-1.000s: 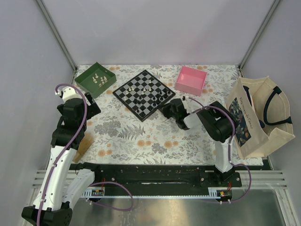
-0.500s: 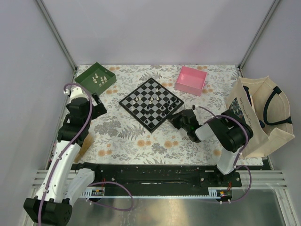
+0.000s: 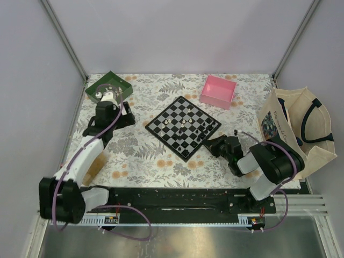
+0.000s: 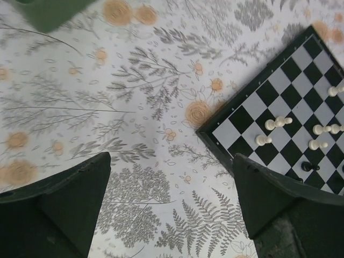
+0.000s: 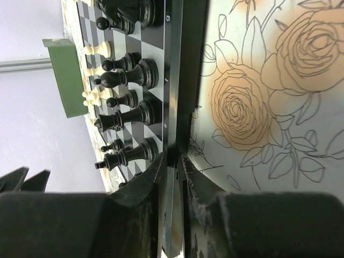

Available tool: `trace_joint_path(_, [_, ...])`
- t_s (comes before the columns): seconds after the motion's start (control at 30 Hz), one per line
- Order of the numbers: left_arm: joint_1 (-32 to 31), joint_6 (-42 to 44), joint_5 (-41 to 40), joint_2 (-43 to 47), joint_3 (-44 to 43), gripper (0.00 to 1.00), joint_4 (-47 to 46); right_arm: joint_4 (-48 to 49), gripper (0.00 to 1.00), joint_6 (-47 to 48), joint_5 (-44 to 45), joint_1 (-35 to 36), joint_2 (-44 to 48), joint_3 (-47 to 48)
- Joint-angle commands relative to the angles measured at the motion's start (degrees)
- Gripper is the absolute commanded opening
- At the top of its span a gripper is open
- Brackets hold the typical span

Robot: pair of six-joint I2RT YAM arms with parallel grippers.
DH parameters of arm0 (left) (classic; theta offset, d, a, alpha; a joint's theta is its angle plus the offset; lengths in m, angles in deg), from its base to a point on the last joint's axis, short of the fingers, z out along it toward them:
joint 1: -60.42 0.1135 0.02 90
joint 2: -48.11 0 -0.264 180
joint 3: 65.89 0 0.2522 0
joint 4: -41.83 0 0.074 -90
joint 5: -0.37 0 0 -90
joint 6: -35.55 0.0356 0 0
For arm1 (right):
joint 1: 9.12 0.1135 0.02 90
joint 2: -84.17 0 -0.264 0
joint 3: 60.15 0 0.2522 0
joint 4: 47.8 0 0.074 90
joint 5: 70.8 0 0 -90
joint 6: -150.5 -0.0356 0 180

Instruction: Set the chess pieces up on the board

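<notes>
The board (image 3: 164,143) lies turned like a diamond in the middle of the flowered cloth. Cream-white chess pieces (image 3: 183,122) stand near its centre and black ones (image 3: 207,127) towards its right corner. My right gripper (image 3: 211,143) is low at the board's near-right edge and shut on it. In the right wrist view the fingers (image 5: 174,156) pinch the thin black border (image 5: 174,80), with black pieces (image 5: 129,78) in a row beside them. My left gripper (image 3: 126,115) hovers open over bare cloth left of the board (image 4: 215,145), its jaws (image 4: 171,161) wide apart and empty.
A green tray (image 3: 107,81) sits at the far left, partly behind the left arm. A pink box (image 3: 218,90) stands at the far right of centre. A cream tote bag (image 3: 290,134) leans at the right edge, close behind the right arm.
The board has slid towards the near right, held by the right gripper as that arm drew back. The left arm has reached out further, from the table's left edge towards the board.
</notes>
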Motion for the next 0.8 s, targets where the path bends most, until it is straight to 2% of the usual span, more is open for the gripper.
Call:
trace_joint_path(0.0, [0.19, 3.41, 12.78, -11.46, -6.47, 0.99, -7.28, -3.47, 0.22, 4.32, -2.37, -1.62, 2.95, -1.70])
trace_joint_path(0.07, [0.27, 3.59, 14.63, -19.19, -10.79, 0.99, -7.18, -4.00, 0.26, 4.41, -2.55, -2.14, 3.92, -2.22])
trace_joint_path(0.17, [0.19, 3.24, 16.66, -25.36, -13.60, 0.99, -10.69, -4.70, 0.32, 4.50, -2.72, -2.76, 5.42, -3.19])
trace_joint_path(0.27, [0.10, 3.59, 21.39, -32.03, -18.61, 0.99, -10.44, -7.16, 0.34, 4.59, -2.55, -3.02, 7.70, -3.63])
trace_joint_path(0.53, [0.01, 2.10, 26.06, -44.35, -27.58, 0.99, -9.04, -19.71, 0.33, 8.36, -1.67, -3.55, 15.26, -1.44])
trace_joint_path(0.77, [-0.25, 2.10, 30.28, -49.10, -30.58, 0.99, -5.70, -34.74, 0.27, 13.90, 1.32, -5.13, 21.06, 3.21])
